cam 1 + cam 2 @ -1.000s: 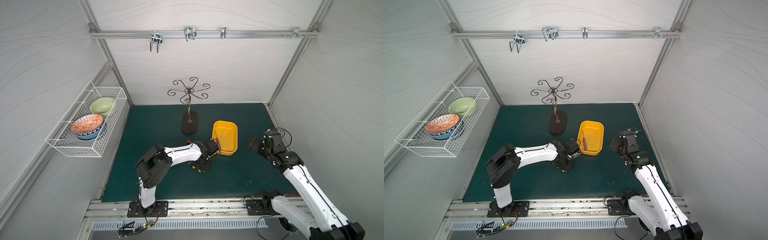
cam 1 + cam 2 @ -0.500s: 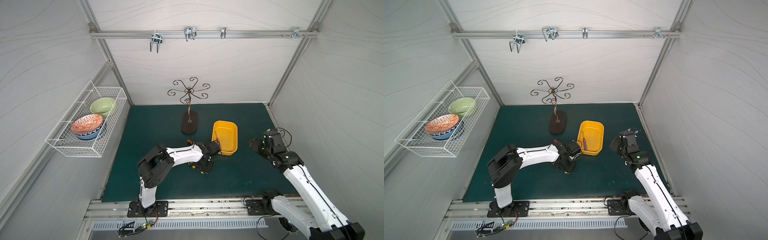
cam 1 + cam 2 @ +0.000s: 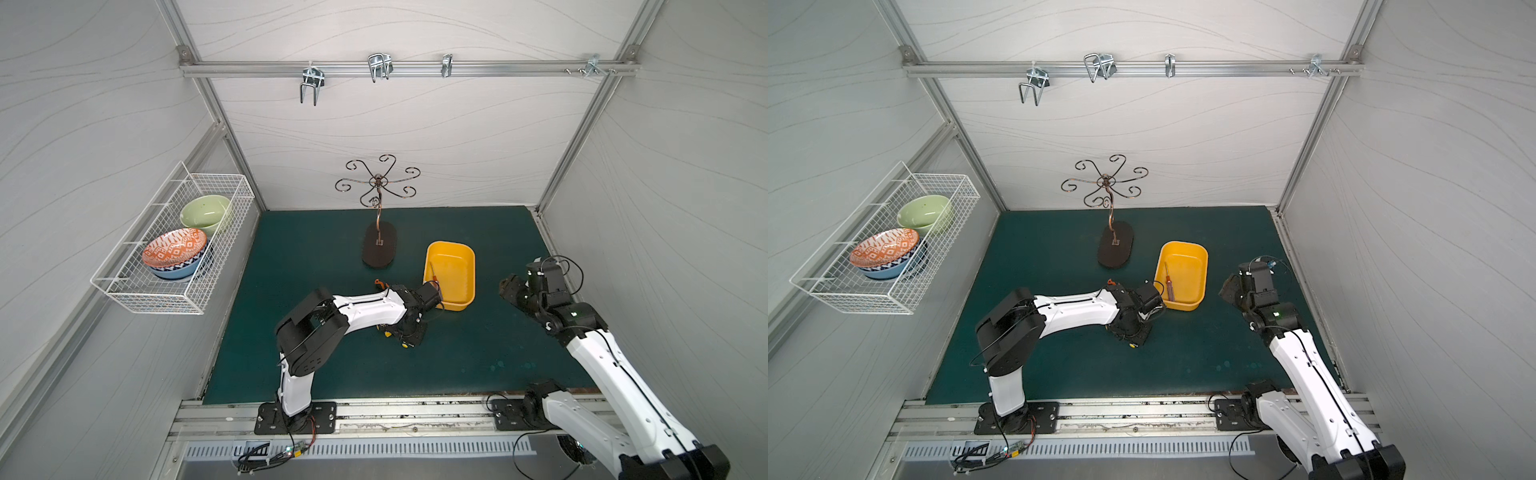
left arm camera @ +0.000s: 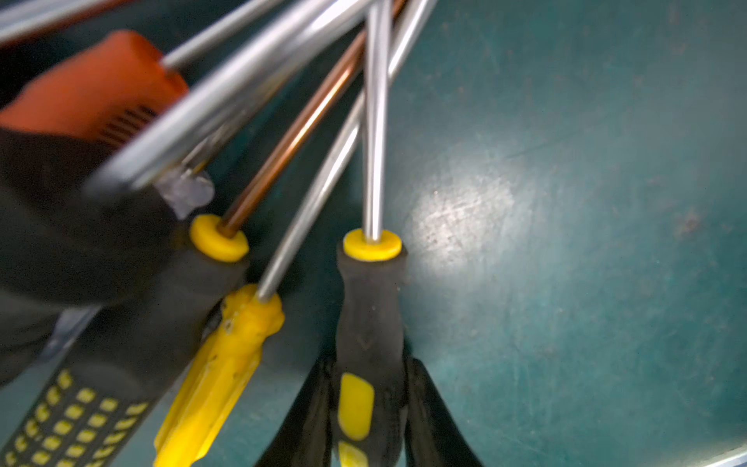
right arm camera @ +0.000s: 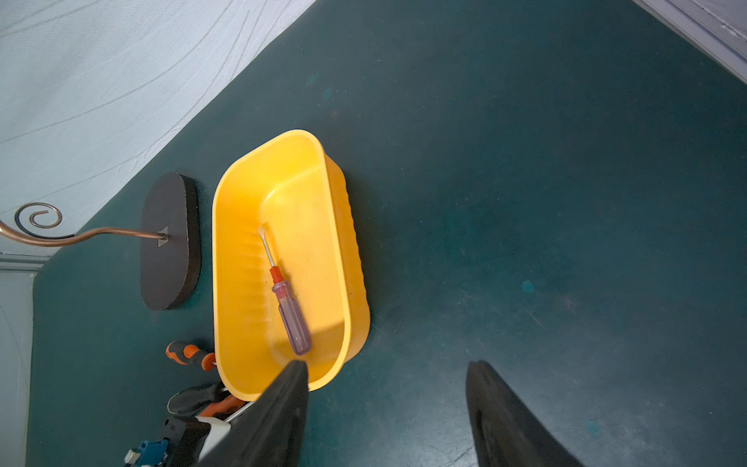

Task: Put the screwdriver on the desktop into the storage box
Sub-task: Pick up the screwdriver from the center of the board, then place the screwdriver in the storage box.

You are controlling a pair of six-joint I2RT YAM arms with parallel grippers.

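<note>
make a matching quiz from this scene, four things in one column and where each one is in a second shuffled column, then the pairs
Things
1. purple clear-handled screwdriver
2. black-and-yellow-handled screwdriver
3. orange patterned bowl
4. black oval stand base

Places
A. in the white wire basket on the wall
B. standing on the dark teal desktop, clear of both arms
C. between the fingers of the left gripper
D. lying in the yellow plastic storage box

Pairs: 1-D, 2-C, 3-A, 4-B

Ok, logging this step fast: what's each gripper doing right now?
Left gripper: closed on the black-and-yellow screwdriver.
Right gripper: open, empty.
</note>
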